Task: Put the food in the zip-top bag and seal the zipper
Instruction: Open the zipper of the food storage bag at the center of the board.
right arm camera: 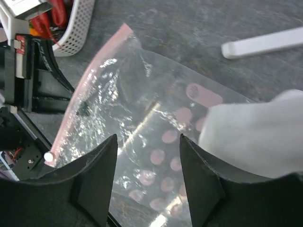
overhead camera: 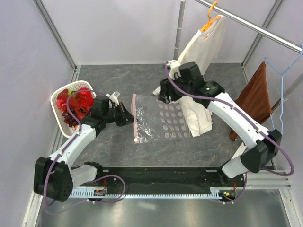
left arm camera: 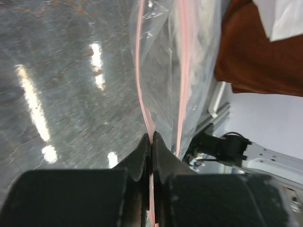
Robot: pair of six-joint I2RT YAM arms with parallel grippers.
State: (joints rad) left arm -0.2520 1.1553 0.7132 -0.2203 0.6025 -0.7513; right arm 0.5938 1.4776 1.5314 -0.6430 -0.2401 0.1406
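**Inspector A:** What are we recording at the left gripper [left arm camera: 151, 142]?

**Inspector B:** We are finding its jaws pressed together on the zipper [left arm camera: 141, 94], pinching the pink strip along the zip-top bag's [overhead camera: 163, 120] edge.

**A:** And the right gripper [right arm camera: 147, 139]?

**B:** We are seeing it spread wide, gripping nothing, hanging above the bag. We cannot tell whether it is touching.

**A:** The food [overhead camera: 73, 101]?

**B:** We are noting it heaped in the white basket [overhead camera: 53, 105], well apart from the bag, beyond its zipper side.

**A:** Counts?

**B:** We are counting one bag, one zipper, one basket and two grippers. We cannot separate the heaped pieces. One cream shirt [overhead camera: 199, 118] is overlapping the bag's opposite edge.
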